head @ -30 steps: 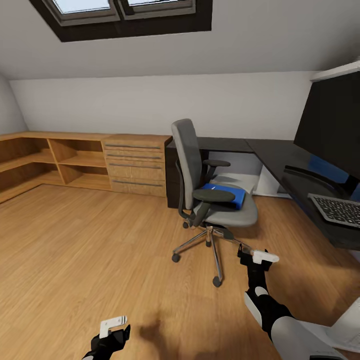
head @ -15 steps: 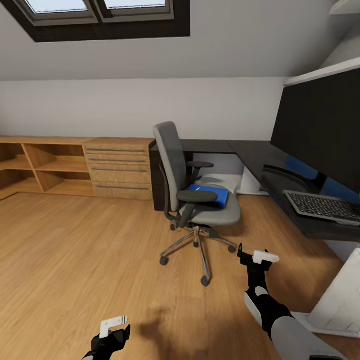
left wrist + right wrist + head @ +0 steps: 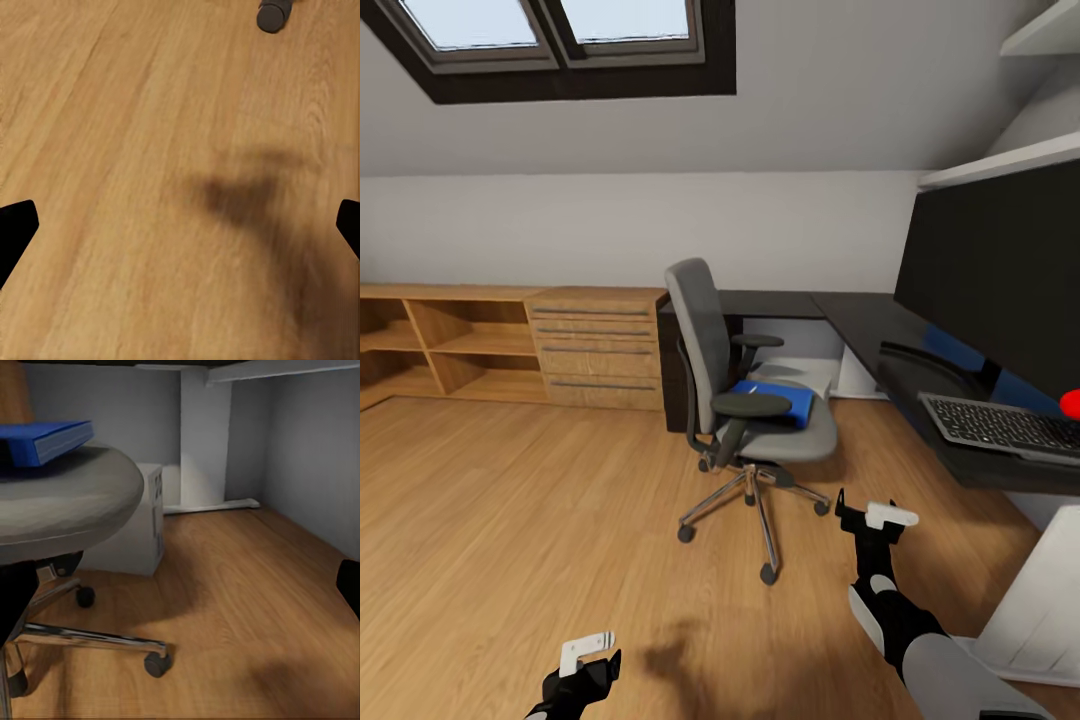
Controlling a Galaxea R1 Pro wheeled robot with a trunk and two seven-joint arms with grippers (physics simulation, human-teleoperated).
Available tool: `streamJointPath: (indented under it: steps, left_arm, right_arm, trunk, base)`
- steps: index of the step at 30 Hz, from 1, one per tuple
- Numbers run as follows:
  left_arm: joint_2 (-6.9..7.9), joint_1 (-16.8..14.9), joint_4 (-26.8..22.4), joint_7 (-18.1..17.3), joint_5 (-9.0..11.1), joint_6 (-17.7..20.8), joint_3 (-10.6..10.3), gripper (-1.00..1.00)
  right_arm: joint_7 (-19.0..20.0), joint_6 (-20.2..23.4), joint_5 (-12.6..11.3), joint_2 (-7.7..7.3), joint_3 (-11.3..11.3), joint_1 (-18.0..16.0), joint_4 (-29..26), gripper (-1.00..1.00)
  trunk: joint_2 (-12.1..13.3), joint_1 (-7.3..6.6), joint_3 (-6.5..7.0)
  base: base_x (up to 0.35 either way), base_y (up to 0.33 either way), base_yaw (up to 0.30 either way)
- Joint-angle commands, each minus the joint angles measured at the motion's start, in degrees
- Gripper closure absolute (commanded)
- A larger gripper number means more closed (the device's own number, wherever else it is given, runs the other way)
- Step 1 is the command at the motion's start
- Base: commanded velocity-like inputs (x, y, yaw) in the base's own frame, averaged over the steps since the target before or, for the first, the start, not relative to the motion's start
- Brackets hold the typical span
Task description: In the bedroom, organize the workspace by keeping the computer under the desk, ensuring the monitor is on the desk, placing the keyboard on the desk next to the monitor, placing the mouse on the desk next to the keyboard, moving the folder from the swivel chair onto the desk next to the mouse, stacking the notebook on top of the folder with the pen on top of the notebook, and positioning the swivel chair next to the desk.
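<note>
The folder [image 3: 772, 399] lies on the seat of the swivel chair [image 3: 745, 400], which stands off the worktop [image 3: 880, 330], so it waits to be carried beside the keyboard [image 3: 1000, 425]. Both the left gripper [image 3: 586, 655] and right gripper [image 3: 875, 517] hang low with jaws spread wide and empty, ready to approach.

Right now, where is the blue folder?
In the head view the blue folder lies flat on the seat of the swivel chair, near the middle, left of the desk.
</note>
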Motion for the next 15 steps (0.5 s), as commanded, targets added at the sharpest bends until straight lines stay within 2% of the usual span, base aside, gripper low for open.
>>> streamJointPath:
  steps: [1,15]
  left_arm:
    - [-0.04,-0.01,-0.06,-0.02,0.32,0.18,0.14,-1.0]
    - [-0.1,-0.01,-0.04,-0.1,0.32,0.18,0.14,-1.0]
  right_arm:
    - [-0.05,-0.17,0.04,0.01,-0.12,-0.04,0.28,-1.0]
    - [0.16,-0.22,0.24,0.05,0.15,-0.04,1.94,-1.0]
  trunk:
    - [0.39,-0.24,0.13]
    - [0.39,-0.24,0.13]
  base:
    - [0.0,0.0,-0.004]
    - [0.0,0.0,-0.001]
